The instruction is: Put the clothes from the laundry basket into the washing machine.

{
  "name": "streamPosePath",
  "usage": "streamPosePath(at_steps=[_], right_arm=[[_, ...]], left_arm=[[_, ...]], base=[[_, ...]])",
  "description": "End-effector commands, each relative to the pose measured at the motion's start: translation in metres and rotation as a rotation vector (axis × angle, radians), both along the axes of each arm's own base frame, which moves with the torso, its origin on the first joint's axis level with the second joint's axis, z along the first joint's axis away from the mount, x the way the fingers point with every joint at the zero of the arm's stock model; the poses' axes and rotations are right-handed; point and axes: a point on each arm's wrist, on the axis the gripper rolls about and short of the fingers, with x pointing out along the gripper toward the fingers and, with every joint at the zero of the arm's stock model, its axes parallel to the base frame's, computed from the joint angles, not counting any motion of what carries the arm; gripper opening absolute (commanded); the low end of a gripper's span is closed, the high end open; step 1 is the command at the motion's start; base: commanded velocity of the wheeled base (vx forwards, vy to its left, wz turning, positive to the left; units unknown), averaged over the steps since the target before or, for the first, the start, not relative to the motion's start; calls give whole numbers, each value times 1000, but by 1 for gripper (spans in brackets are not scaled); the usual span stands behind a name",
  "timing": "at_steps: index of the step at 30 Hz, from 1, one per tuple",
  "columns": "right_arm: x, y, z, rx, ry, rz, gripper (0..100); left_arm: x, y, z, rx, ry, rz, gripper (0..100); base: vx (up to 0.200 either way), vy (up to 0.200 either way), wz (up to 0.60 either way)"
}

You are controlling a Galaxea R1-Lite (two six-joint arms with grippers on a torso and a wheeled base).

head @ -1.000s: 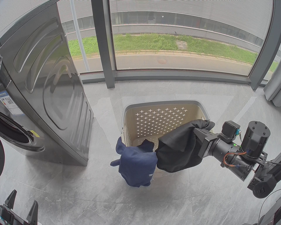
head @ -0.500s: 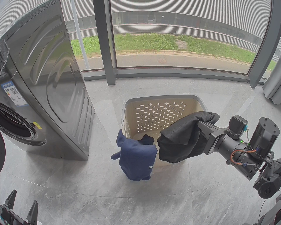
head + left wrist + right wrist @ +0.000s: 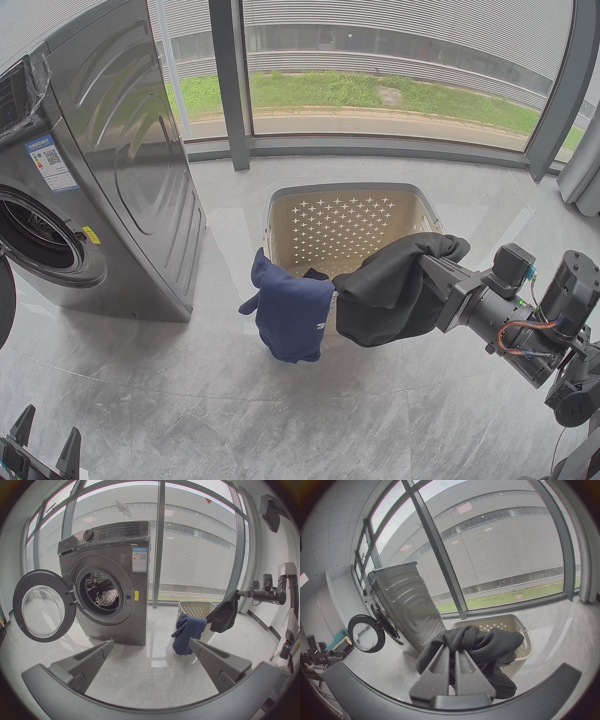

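Nearest, left gripper (image 3: 150,642): fingers spread wide with nothing between them, well above the floor (image 3: 219,406).
right gripper (image 3: 452,650): clamped on the black garment (image 3: 387,294), which hangs over the near right corner of the laundry basket (image 3: 350,187), perhaps brushing its rim.
navy garment (image 3: 290,309): draped over the basket's near rim, hanging outside.
laundry basket: on the floor, right of the machine.
washing machine (image 3: 125,156): door (image 3: 43,605) swung open.

Head overhead, wrists lower; all share basket (image 3: 350,186).
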Motion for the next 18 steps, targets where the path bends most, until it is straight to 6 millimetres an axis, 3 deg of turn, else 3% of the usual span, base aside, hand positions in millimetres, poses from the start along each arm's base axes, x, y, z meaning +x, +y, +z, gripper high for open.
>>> streamPosePath(at_steps=[1,18], right_arm=[[-1,1,1,3,-4,3,0],[-7,8,1,8,-5,39,0]], left_arm=[[0,0,-5,-1,1,-2,100],[0,0,-5,-1,1,0,100]], base=[[0,200,0],[0,200,0]])
